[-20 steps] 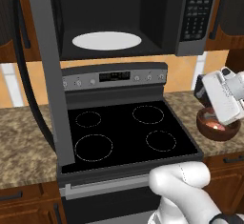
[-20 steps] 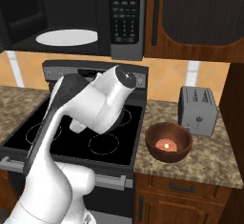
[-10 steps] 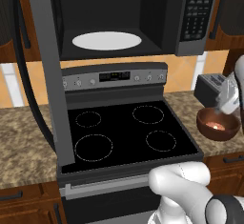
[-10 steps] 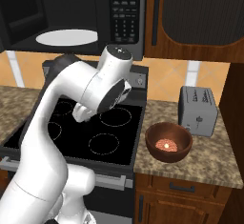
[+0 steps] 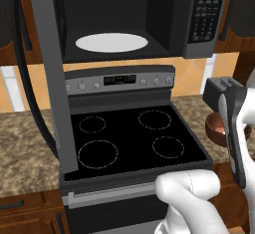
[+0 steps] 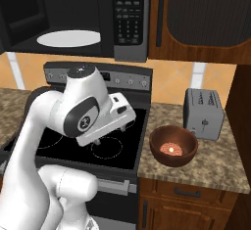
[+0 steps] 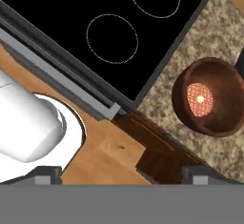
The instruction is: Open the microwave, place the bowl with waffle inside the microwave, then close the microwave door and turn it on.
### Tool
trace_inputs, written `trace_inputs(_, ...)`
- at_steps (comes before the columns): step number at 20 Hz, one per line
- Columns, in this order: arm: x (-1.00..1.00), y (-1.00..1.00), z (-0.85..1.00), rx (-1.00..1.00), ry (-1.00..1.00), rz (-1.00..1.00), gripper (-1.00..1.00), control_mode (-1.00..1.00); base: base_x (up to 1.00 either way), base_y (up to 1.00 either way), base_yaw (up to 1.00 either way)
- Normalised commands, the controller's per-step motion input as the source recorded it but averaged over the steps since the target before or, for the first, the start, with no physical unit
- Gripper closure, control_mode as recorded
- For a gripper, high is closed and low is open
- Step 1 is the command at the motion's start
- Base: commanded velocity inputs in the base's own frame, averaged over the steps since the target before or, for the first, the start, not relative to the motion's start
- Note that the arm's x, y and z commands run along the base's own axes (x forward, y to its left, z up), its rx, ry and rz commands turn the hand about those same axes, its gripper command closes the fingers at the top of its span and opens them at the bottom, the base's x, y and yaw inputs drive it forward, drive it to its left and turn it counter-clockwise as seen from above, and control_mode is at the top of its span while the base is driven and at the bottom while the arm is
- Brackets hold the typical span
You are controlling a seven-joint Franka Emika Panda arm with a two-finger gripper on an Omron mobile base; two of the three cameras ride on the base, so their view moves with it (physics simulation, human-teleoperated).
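Left base view: the microwave [image 5: 134, 19] stands open above the stove [image 5: 132, 138], its door [image 5: 50, 73] swung out to the left and the white plate [image 5: 111, 42] inside bare. At the right edge the arm's white wrist hides most of the bowl [image 5: 215, 127], of which a brown sliver shows on the counter [image 5: 30, 148] below the toaster [image 5: 222, 87].

Right base view: the hand hangs over the stove's right burners, with the gripper [image 6: 100, 143] under it and too hidden to judge. To its right, a little apart and lower, the bowl [image 6: 173, 146] sits on the counter [image 6: 215, 165] with the waffle [image 6: 171, 149] flat on its bottom, and the toaster [image 6: 203, 113] is just behind it. The microwave [image 6: 73, 16] is up and to the left of the hand.

Hand view: the gripper [image 7: 122, 174] looks down past the stove's front edge; its two fingertips stand far apart at the bottom with nothing between them, so the jaws are wide and empty. The bowl [image 7: 209, 96] lies ahead and off to one side, well clear of the fingertips, with the waffle [image 7: 199, 99] in its middle.

Judging by this, opening is done and the reach for the bowl is in hand. The next move calls for bringing the hand over the bowl's rim, one finger inside and one outside, then lowering and closing.
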Motion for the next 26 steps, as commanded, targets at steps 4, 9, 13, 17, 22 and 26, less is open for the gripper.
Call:
trace_inputs(4, 0.00, -0.76, -0.07, 0.00, 0.17, -0.66, -1.00, -1.00, 0.00, 0.00, 0.00)
trace_inputs(9, 0.02, -0.50, -0.01, -0.03, 0.09, -0.55, -1.00, -1.00, 0.00, 0.00, 0.00)
trace_inputs(13, 0.06, -0.06, -0.16, -0.10, 0.01, -0.07, -1.00, -1.00, 0.00, 0.00, 0.00)
trace_inputs(17, 0.31, 0.11, -0.33, -0.07, -0.03, 0.14, -1.00, -1.00, 0.00, 0.00, 0.00)
trace_inputs(22, 0.50, 0.00, -0.41, 0.00, -0.01, 0.30, -1.00, -1.00, 0.00, 0.00, 0.00)
trace_inputs(26, 0.65, 0.03, -0.43, 0.00, 0.01, 0.22, -1.00, -1.00, 0.00, 0.00, 0.00)
